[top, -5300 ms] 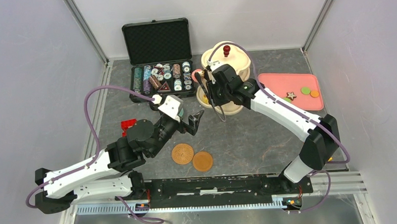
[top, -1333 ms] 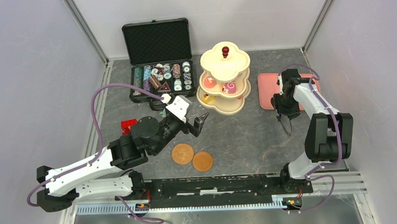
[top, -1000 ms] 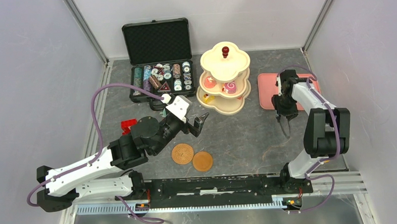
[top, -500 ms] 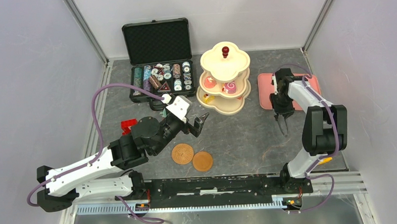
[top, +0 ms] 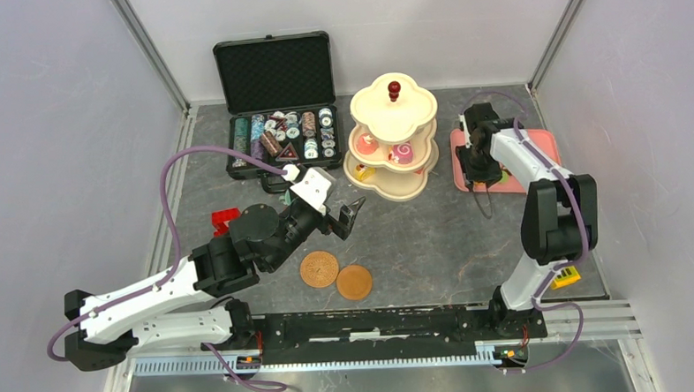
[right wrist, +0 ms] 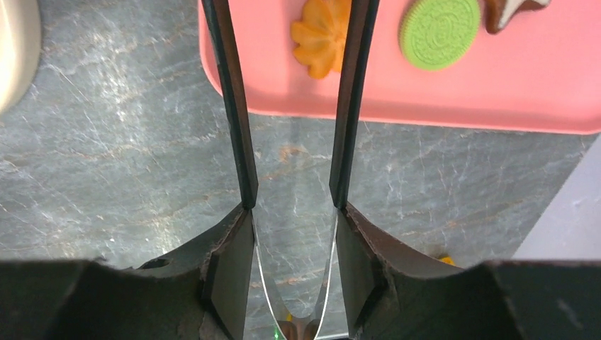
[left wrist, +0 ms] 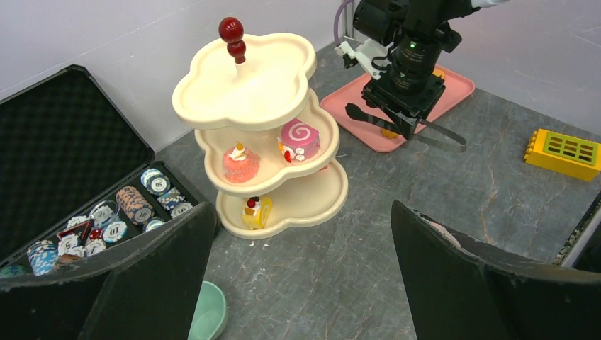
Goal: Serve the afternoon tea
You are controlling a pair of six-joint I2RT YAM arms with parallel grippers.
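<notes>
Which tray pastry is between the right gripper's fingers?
The orange flower-shaped pastry; the green round cookie and brown star lie off to one side of the right gripper.

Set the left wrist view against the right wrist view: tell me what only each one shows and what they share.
Only the left wrist view: the poker chip case, the teal cup and the red knob. Only the right wrist view: the green cookie and the brown star-shaped piece, both lying on the pink tray. Both: the pink tray, the right gripper over it, and the grey table.
</notes>
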